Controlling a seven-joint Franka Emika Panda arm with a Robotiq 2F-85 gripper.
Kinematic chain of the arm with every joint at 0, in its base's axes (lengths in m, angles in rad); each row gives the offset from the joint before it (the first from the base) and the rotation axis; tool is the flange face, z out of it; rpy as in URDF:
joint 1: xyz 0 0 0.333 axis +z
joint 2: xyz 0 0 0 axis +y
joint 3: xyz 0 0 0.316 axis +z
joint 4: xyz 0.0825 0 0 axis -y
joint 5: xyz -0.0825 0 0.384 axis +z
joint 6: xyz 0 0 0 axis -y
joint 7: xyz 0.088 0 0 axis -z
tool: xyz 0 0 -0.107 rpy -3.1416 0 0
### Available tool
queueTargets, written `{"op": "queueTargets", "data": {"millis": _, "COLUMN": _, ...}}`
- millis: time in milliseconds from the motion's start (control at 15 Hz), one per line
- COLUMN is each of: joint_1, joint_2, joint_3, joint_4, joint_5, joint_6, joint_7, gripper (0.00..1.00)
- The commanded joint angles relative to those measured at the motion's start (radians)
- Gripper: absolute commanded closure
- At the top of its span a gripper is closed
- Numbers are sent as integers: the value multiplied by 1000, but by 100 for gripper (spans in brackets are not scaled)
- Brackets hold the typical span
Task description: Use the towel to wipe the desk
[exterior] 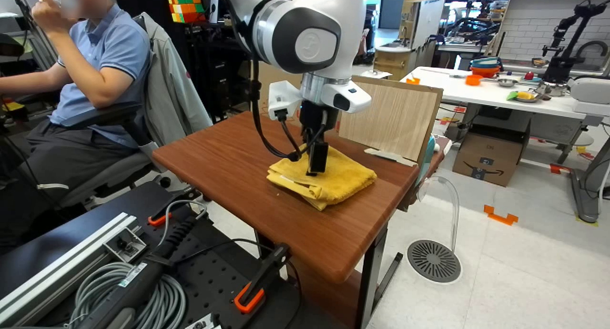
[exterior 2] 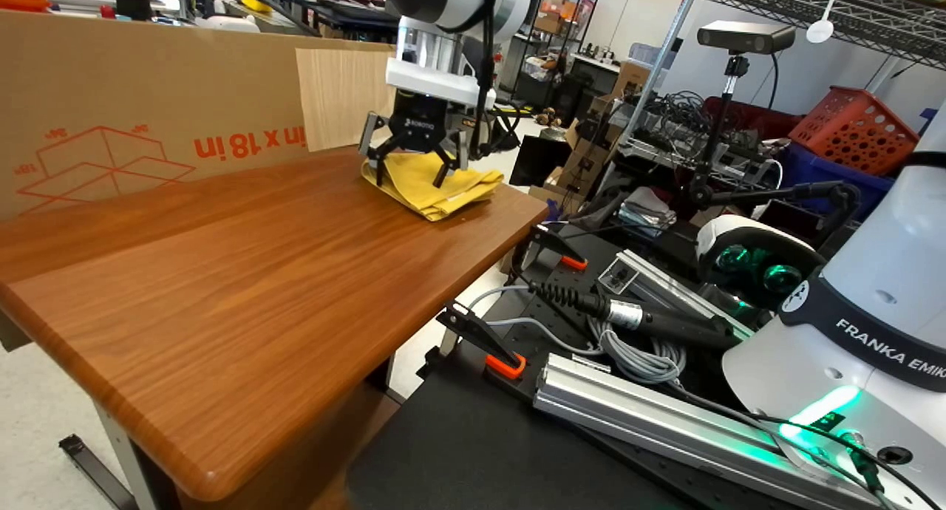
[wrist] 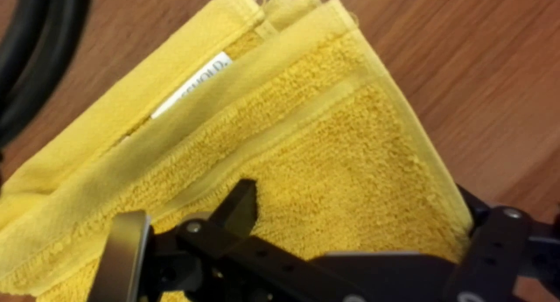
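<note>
The towel is a mustard-yellow folded cloth, seen in both exterior views (exterior: 350,176) (exterior 2: 417,194) and filling much of the wrist view (wrist: 306,131). It lies folded on the reddish-brown desk (exterior: 224,148), near one end; the desk also shows in an exterior view (exterior 2: 222,310) and the wrist view (wrist: 481,52). My gripper (exterior 2: 410,179) points down at the towel with its fingers spread. In the wrist view, the gripper (wrist: 356,197) has one fingertip over the towel. The other fingertip is largely hidden behind the towel's edge. Whether the fingertips touch the cloth is unclear.
A wood-grain panel (exterior: 391,119) and a large cardboard sheet (exterior 2: 148,103) stand along one desk edge. A black pegboard bench (exterior: 224,281) with orange-handled clamps (exterior: 249,298) and coiled cable adjoins another edge. A person (exterior: 102,66) sits in a chair beside the desk.
</note>
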Motion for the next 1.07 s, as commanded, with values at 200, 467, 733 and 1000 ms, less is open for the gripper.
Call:
{"op": "queueTargets", "data": {"millis": 200, "joint_1": 153, "joint_2": 0, "joint_3": 43, "joint_4": -43, "joint_5": -43, "joint_6": 124, "joint_7": 23, "gripper": 0}}
{"op": "queueTargets", "data": {"millis": 467, "joint_1": 286, "joint_2": 3, "joint_3": 23, "joint_4": -39, "joint_5": -149, "joint_6": 198, "joint_7": 83, "gripper": 0}}
{"op": "queueTargets", "data": {"millis": 733, "joint_1": 402, "joint_2": 10, "joint_3": 14, "joint_4": 0, "joint_5": -252, "joint_6": 228, "joint_7": 181, "gripper": 0}}
{"op": "queueTargets", "data": {"millis": 1000, "joint_1": 490, "joint_2": 1, "joint_3": 24, "joint_4": 9, "joint_5": -332, "joint_6": 252, "joint_7": 240, "gripper": 0}}
